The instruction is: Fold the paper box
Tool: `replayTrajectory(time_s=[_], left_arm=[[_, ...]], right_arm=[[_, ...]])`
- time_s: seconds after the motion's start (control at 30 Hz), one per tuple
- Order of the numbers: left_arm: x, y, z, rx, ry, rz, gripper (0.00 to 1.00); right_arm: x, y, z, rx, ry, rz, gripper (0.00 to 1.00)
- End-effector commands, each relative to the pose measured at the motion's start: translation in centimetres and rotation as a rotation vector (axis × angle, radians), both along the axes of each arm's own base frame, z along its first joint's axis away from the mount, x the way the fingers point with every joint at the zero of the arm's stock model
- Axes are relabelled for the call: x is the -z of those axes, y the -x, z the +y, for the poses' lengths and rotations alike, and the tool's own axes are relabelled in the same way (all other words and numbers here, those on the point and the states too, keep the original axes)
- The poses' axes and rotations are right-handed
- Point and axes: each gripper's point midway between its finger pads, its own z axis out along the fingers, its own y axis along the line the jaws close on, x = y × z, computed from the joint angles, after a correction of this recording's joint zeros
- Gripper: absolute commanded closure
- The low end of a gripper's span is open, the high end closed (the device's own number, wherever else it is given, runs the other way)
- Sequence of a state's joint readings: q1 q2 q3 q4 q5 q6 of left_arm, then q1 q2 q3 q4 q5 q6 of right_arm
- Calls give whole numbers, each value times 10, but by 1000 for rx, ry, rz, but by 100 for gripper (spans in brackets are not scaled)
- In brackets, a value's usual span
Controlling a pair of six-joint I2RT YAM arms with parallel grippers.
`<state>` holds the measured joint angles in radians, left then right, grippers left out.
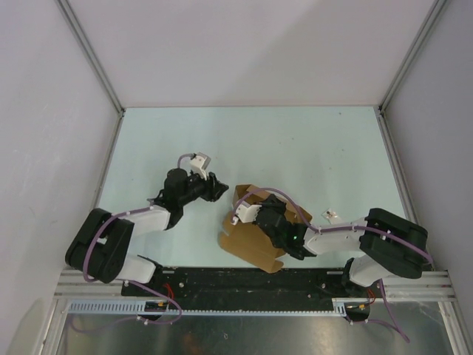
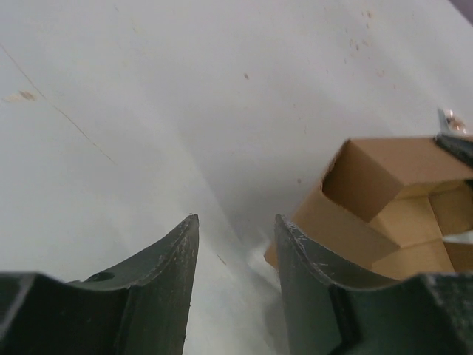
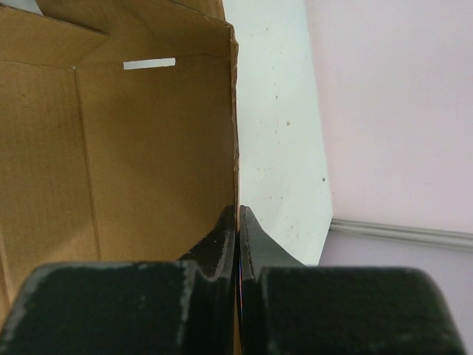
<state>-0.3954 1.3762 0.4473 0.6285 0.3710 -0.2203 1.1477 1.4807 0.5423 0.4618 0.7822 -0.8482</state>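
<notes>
Paper box (image 1: 251, 250), partly raised into walls, sits on the table (image 1: 318, 148) near its front edge, between the two arms; the right gripper (image 3: 238, 222) is clamped on the edge of one upright wall. The left gripper (image 2: 236, 229) hovers just left of the box, jaws parted around nothing; a small silvery packet (image 1: 331, 215) lies near the right arm.

I am running a robotics lab test cell: plain white panel walls (image 1: 251, 44) framed in aluminium profile (image 1: 89, 55) box in a pale table (image 1: 295, 148). Along its near edge I see a black mounting plate (image 1: 251, 285), bare metal rails (image 1: 251, 274) and a slotted cable duct (image 1: 111, 306).
</notes>
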Motion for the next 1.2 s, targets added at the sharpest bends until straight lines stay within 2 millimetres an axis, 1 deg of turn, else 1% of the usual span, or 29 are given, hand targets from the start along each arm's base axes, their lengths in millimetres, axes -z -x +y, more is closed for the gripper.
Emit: replayTrajectory(time_s=[0.0,0.13,0.23,0.27,0.3,0.37,0.57,0.67,0.83,1.0,1.17], left_arm=[[15,19,-16,100,3,47,50],[16,27,-23,133,3,44,50],[17,39,-27,161,12,45,50],[23,45,-27,169,8,55,50],[22,49,-31,183,11,44,50],[26,51,-33,194,5,46,50],[32,52,-39,222,11,51,50],[29,49,-40,219,13,29,50],[26,49,-40,228,11,1,50],[23,56,-43,261,31,-13,50],[23,63,-49,290,37,-18,50]], right_arm=[[-10,-3,2,32,-47,-48,100],[-10,-4,0,42,-36,-64,100],[-8,-3,1,35,-29,-63,100],[-8,-4,1,35,-31,-63,100],[-8,-3,3,27,-32,-62,100],[-6,-2,5,5,-29,-53,100],[-6,-2,12,-52,-31,-57,100],[-7,-2,14,-81,-33,-50,100],[-13,-5,18,-128,-63,-46,100],[-19,-8,18,-147,-73,-54,100],[-13,-8,17,-151,-56,-39,100]])
